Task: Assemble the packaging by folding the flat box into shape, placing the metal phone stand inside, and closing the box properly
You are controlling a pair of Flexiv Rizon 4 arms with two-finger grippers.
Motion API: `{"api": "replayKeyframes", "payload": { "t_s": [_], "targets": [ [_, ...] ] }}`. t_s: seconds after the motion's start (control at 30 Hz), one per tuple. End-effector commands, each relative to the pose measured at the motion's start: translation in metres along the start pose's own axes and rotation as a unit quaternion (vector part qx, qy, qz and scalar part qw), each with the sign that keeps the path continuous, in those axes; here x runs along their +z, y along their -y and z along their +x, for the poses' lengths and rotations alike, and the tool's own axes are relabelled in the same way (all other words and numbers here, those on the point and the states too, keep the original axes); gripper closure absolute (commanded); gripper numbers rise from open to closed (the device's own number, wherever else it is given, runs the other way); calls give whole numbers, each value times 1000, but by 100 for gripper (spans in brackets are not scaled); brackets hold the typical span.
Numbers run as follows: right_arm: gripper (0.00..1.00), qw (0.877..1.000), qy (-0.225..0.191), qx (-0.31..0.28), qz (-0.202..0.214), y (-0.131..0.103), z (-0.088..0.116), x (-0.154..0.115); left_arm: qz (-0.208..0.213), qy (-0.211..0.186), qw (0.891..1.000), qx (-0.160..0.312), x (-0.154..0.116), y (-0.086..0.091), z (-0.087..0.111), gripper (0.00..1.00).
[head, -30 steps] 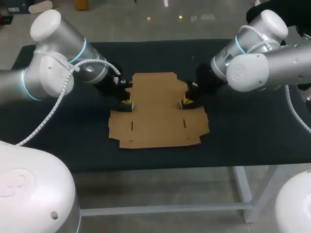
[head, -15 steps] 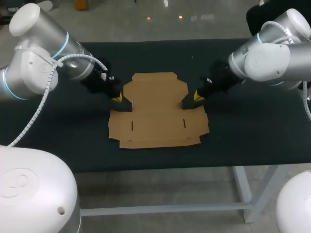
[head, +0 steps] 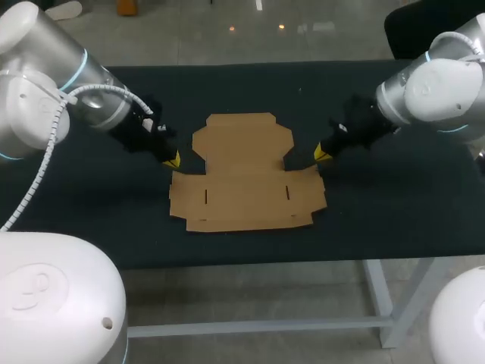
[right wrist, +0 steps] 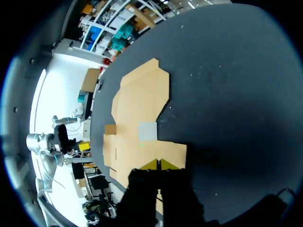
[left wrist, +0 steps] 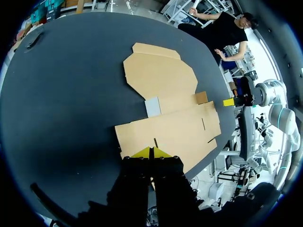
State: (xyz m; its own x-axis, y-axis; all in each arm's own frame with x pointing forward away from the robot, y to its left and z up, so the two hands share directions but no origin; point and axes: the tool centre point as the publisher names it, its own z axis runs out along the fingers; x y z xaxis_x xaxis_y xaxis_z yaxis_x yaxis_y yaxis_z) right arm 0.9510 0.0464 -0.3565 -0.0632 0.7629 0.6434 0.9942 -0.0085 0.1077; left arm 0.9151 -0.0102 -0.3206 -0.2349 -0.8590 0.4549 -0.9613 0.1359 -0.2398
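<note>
The flat brown cardboard box blank (head: pixel 242 178) lies unfolded at the middle of the black table (head: pixel 91 205). My left gripper (head: pixel 173 159) hovers just off the blank's left side notch, shut and holding nothing. My right gripper (head: pixel 322 155) hovers just off the right side notch, also shut and holding nothing. In the left wrist view my left gripper (left wrist: pixel 151 152) is over the blank (left wrist: pixel 165 94) near its edge, yellow tips pressed together. In the right wrist view my right gripper (right wrist: pixel 159 164) likewise sits over the edge of the blank (right wrist: pixel 139 113). A small dark object, likely the metal phone stand, shows at the table's far back left in the wrist views.
The blank's front edge lies close to the table's front edge (head: pixel 250 262). Bare black table surface stretches to the left, right and back of the cardboard.
Both arms have drawn back outward and upward from the blank's side notches, left arm to the left, right arm to the right. Both grippers stayed shut; the blank has not moved.
</note>
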Motion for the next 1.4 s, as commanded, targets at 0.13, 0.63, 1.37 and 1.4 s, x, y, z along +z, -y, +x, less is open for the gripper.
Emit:
{"api": "replayKeyframes", "payload": {
  "t_s": [0.13,0.63,1.37,1.4],
  "targets": [
    [100,1000,-8,-2,-5,33,-3,-13,5,7,1000,0,-13,-31,10,100],
    [100,1000,2,0,-4,99,-5,-23,-3,-8,1000,-8,-11,-93,16,100],
    [100,1000,-5,24,2,133,-26,1,-13,-41,998,-46,15,-133,13,100],
    [100,1000,-4,27,1,134,-27,3,-14,-40,998,-55,16,-134,13,100]
  ]
}}
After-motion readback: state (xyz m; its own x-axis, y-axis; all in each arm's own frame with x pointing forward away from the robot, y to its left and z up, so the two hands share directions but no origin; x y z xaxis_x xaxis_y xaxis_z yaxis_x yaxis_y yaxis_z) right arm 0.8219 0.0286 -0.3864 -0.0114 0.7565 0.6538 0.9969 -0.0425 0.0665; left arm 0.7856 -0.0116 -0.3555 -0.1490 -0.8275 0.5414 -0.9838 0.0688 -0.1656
